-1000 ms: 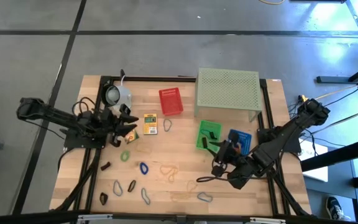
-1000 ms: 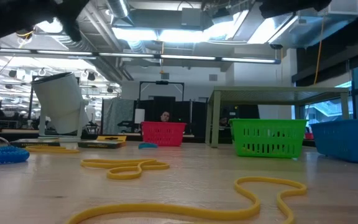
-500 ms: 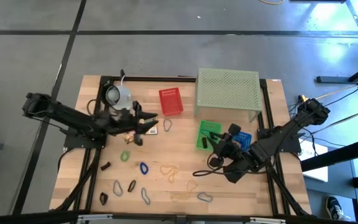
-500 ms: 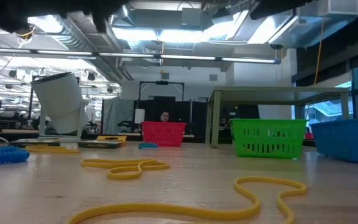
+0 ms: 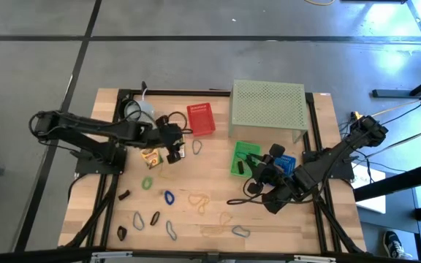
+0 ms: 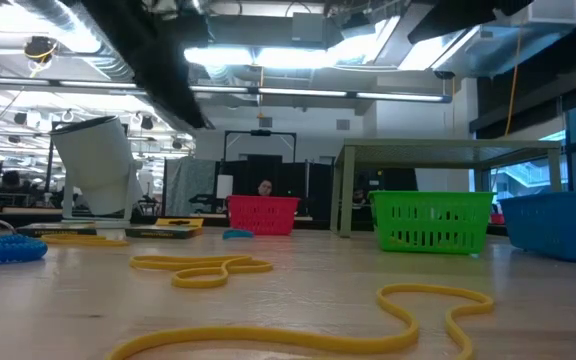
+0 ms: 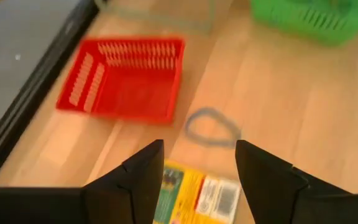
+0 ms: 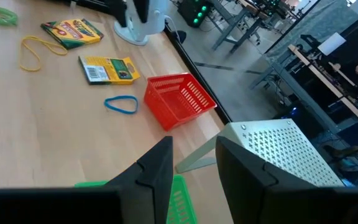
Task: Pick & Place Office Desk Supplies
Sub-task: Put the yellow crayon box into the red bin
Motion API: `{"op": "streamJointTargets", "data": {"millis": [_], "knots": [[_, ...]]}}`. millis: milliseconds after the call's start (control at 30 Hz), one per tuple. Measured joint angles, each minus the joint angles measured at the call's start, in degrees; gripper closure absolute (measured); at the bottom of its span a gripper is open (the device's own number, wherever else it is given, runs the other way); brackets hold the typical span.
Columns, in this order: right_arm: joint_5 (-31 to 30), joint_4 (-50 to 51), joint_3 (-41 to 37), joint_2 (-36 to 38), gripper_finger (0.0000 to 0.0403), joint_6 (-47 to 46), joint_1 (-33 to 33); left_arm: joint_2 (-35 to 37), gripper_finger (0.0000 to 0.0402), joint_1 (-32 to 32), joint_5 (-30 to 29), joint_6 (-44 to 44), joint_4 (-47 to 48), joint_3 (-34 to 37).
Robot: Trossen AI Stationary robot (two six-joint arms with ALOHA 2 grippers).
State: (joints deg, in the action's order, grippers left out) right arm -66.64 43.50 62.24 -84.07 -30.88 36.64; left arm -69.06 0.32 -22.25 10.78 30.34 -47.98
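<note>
The left gripper (image 7: 197,168), fingers spread and empty, hangs right over the yellow box (image 7: 197,196), blue loop (image 7: 211,126) just beyond.

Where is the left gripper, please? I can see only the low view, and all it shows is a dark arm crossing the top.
Observer: The left gripper hovers just above the small yellow printed box, fingers apart, holding nothing.
Operator: What lies beyond it?
Observer: A blue-grey loop flat on the wood, then the red basket.
Operator: And the right gripper?
Observer: The right gripper waits beside the green basket, open and empty.
</note>
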Motion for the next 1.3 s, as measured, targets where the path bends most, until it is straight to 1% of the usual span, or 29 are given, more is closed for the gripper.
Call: {"op": "streamJointTargets", "data": {"millis": [200,267,367,567,633,767,900,1033,1233,1300], "knots": [[-0.16,1.36,0.00,-0.01,0.0280,-0.15,-2.00,-6.68,0.0206,7.34,9.97,-8.06,0.25,-0.18],[-0.01,1.70,-0.02,0.00,0.0280,-0.15,-2.69,-8.89,0.0208,9.93,11.84,-11.08,0.32,-0.18],[0.01,3.46,-0.02,-0.02,0.0280,-0.91,-3.61,-11.58,0.0209,13.53,11.95,-15.43,0.51,-0.43],[0.01,10.38,-0.02,-0.01,0.0280,-7.19,-5.87,-14.58,0.0210,19.27,12.09,-21.63,-0.05,-0.86],[0.01,12.56,-0.02,-0.01,0.0280,-9.40,-6.90,-15.28,0.0210,20.89,13.61,-22.41,-0.09,-0.86],[0.00,15.39,-0.22,0.00,0.0280,-13.13,-8.75,-16.75,0.0212,23.73,19.38,-23.38,-0.14,-0.86],[0.03,15.68,-2.02,-0.01,0.0280,-13.67,-10.16,-18.64,0.0218,25.74,20.56,-25.32,-1.29,-0.86],[0.23,15.67,-3.73,0.00,0.0280,-13.68,-11.35,-21.28,0.0224,27.64,24.39,-25.52,-2.82,-0.86],[0.31,15.73,-5.12,0.00,0.0280,-13.66,-13.13,-25.27,0.0235,29.87,25.09,-25.52,-3.77,-0.84],[1.05,15.68,-5.14,-0.01,0.0280,-13.68,-13.60,-26.29,0.0241,30.34,26.78,-25.52,-3.70,-0.84]]}}
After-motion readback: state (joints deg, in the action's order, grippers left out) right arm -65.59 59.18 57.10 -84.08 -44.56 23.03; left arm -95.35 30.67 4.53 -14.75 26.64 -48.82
